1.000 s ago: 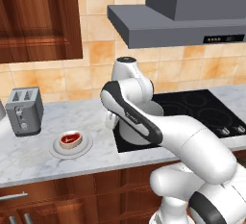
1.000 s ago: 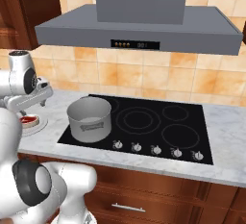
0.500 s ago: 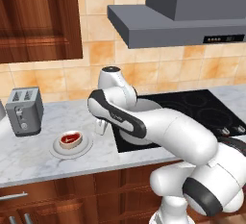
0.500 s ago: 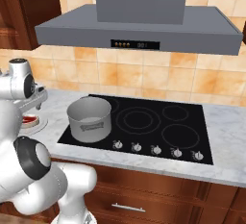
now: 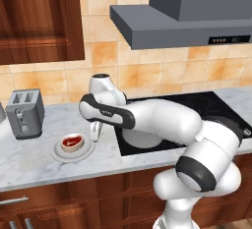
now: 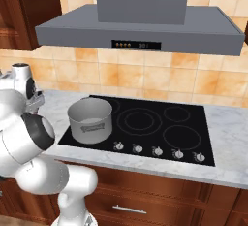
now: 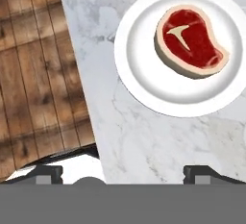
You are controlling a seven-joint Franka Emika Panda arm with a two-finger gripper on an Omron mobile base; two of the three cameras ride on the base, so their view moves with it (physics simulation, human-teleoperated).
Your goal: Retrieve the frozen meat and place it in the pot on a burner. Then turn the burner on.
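Observation:
The frozen meat (image 5: 72,142) is a small red steak with a tan rim, lying on a round white plate (image 5: 81,153) on the marble counter left of the cooktop. My gripper (image 5: 95,130) hangs open just right of the plate, a little above the counter. In the hand view the frozen meat (image 7: 190,43) sits at the upper right on the plate (image 7: 163,95), and my gripper (image 7: 122,172) is open, holding nothing. The steel pot (image 6: 90,118) stands on the front left burner of the black cooktop (image 6: 160,123).
A grey toaster (image 5: 25,112) stands at the counter's left end. Silver knobs (image 6: 157,151) line the cooktop's front edge, and a range hood (image 6: 140,28) hangs above it. The hand view shows the counter's front edge with wooden floor (image 7: 38,74) below.
The arm has swung left, away from the pot, and the hand now hangs beside the plate. The jaws stayed open; meat and pot have not moved.

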